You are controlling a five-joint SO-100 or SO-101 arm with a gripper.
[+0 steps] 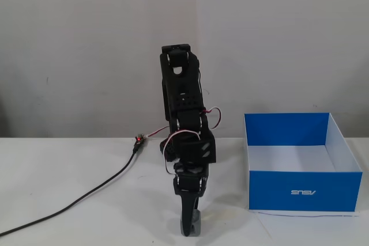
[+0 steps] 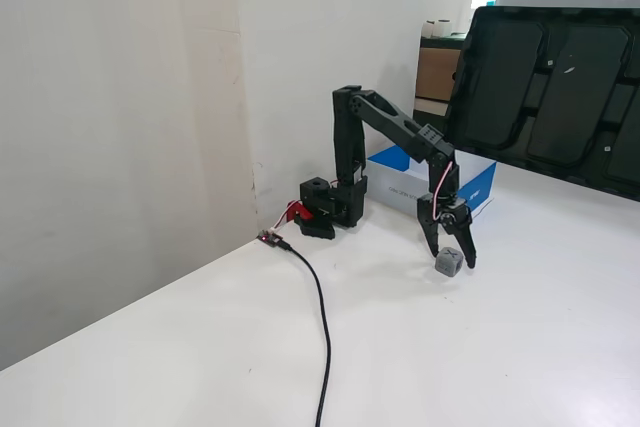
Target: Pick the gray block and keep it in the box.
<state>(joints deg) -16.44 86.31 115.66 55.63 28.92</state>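
The small gray block (image 2: 447,265) rests on the white table, well short of the box. My gripper (image 2: 450,259) is lowered over it and open, one black finger on each side of the cube; I cannot tell whether they touch it. In a fixed view from the front, the gripper (image 1: 187,232) points straight down and hides most of the gray block (image 1: 195,223). The blue box (image 1: 305,191) with its white logo and white floor stands to the right and holds nothing. In the side fixed view, the box (image 2: 480,188) sits behind the arm.
A black cable (image 1: 86,197) runs from the arm's base across the table to the lower left, also seen as the cable (image 2: 322,317) in the side view. A large black panel (image 2: 550,87) leans behind the table's far edge.
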